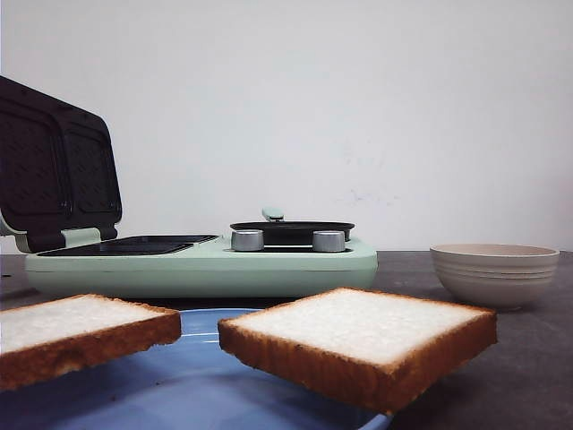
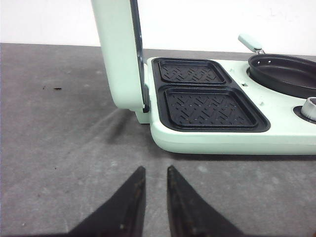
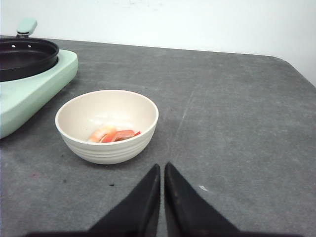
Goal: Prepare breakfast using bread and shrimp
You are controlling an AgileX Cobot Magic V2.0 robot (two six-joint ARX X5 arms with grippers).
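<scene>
Two thick bread slices lie on a blue plate [image 1: 197, 385] close in the front view, one at the left [image 1: 72, 327] and one right of centre [image 1: 358, 331]. The shrimp [image 3: 111, 134], a few orange-pink pieces, lie in the beige ribbed bowl [image 3: 107, 148], which also shows in the front view [image 1: 494, 273] at the right. My right gripper [image 3: 162, 165] is shut and empty, just short of the bowl. My left gripper [image 2: 155, 169] is empty, its jaws a narrow gap apart, over bare table in front of the sandwich maker [image 2: 212, 140]. Neither gripper shows in the front view.
The mint-green sandwich maker [image 1: 206, 264] stands behind the plate with its lid [image 1: 58, 166] raised at the left and two black grill wells [image 2: 210, 106] bare. A black pan [image 1: 291, 231] sits on its right half, with two silver knobs in front. The table is dark grey.
</scene>
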